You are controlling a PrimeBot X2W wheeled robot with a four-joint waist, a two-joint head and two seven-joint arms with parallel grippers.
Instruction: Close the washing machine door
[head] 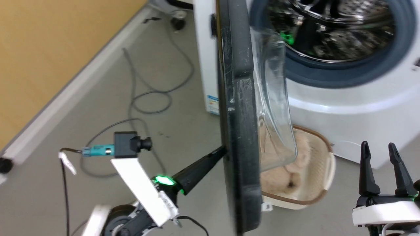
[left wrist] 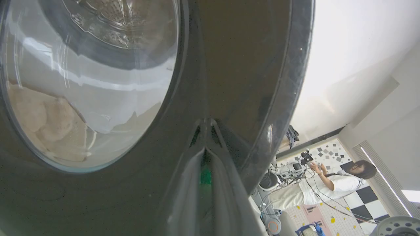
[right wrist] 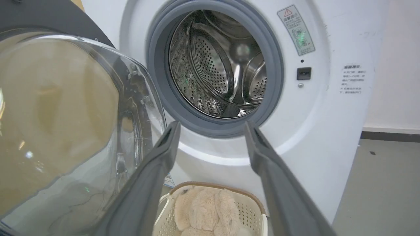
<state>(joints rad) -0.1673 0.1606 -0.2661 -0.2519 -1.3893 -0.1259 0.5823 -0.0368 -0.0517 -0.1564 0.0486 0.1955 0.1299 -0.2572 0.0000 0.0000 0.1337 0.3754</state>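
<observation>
Head view: left fingers [head: 200,167] touch washing machine door [head: 238,98].

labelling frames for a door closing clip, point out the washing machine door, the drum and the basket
washing machine door [head: 239,98]: head view, black rim seen edge-on
drum [right wrist: 213,68]: right wrist view, perforated steel inside
basket [head: 323,170]: head view, white side wall

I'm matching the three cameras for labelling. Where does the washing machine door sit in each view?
Head view: the washing machine door stands edge-on down the centre, the shut left hand at its outer face.
Left wrist view: the door's black outer face spans left and centre.
Right wrist view: the door's glass bulges at the left.
Shared landmark: the steel drum, seen in all three.
</observation>
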